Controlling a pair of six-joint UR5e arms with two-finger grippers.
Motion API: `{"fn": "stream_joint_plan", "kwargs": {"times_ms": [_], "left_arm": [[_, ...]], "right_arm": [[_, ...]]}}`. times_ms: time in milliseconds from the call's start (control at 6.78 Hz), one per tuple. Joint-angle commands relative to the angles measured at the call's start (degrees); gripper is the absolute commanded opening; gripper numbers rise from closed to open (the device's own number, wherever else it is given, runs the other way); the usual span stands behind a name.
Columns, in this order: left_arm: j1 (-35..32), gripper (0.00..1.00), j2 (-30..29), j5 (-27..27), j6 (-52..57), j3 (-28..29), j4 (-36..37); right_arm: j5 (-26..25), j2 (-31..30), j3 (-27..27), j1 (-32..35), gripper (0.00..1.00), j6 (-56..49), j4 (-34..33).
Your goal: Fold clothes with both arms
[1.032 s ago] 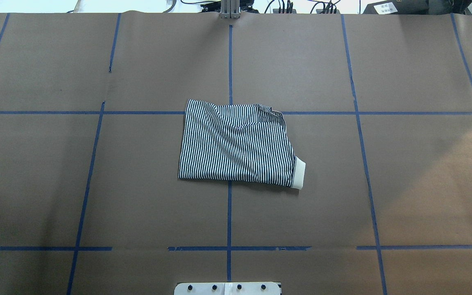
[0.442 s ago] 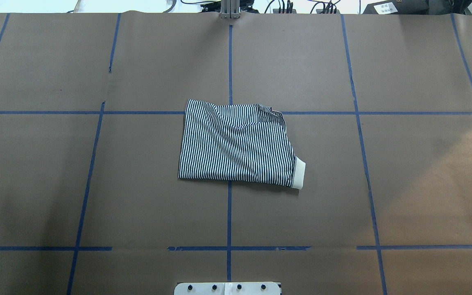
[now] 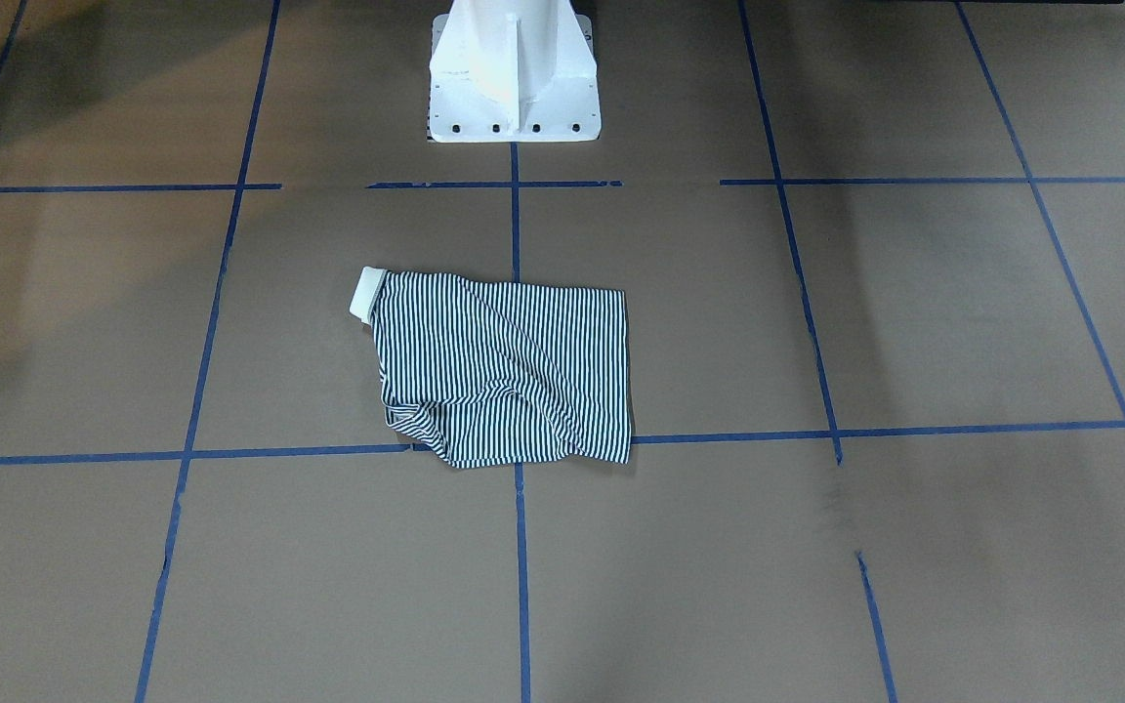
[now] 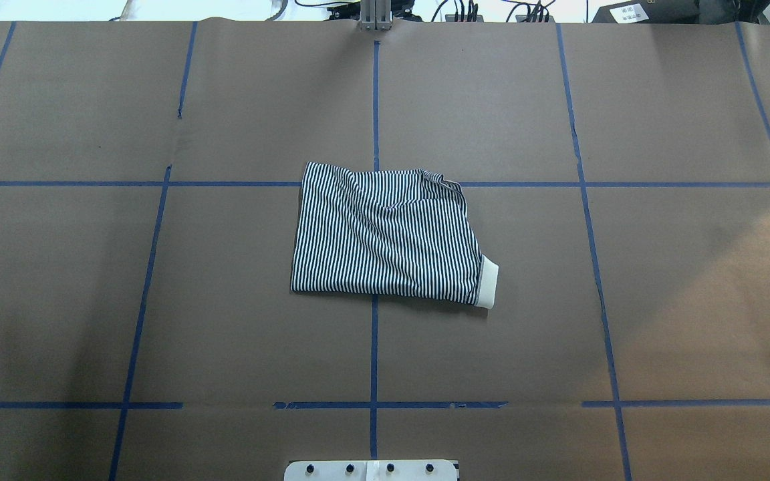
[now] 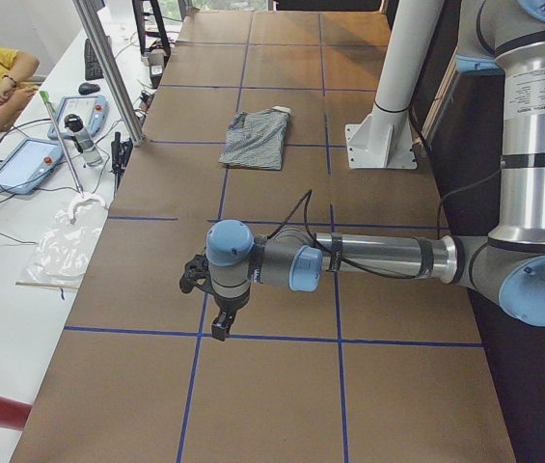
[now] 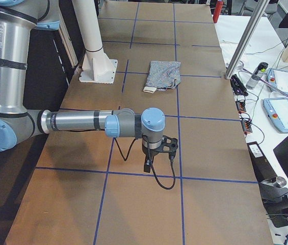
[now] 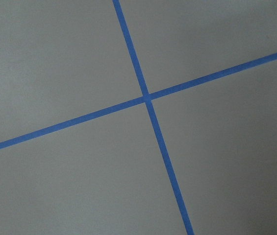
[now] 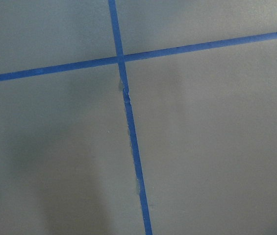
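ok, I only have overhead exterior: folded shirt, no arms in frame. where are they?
Observer: the left arm is stretched out low over the table at its left end, well away from the shirt.
Operator: right one?
Observer: mirrored at the other end. The right arm lies horizontal, with the right pincer pointing down.
Operator: pincers open?
Observer: cannot tell, they show only in the side views. Both wrist cameras show just tape crossings, no cloth.
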Motion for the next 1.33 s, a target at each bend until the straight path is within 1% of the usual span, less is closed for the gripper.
{"fn": "stream_joint_plan", "kwargs": {"times_ms": [0, 1180], "left_arm": [[0.00, 1.00, 0.47, -0.10, 0.07, -0.05, 0.01], [0.09, 1.00, 0.65, -0.19, 0.07, 0.03, 0.19]], "right_arm": [[0.09, 0.00, 0.00, 0.00, 1.00, 0.00, 0.00], [0.18, -0.09, -0.70, 0.00, 1.00, -0.52, 0.00]]}}
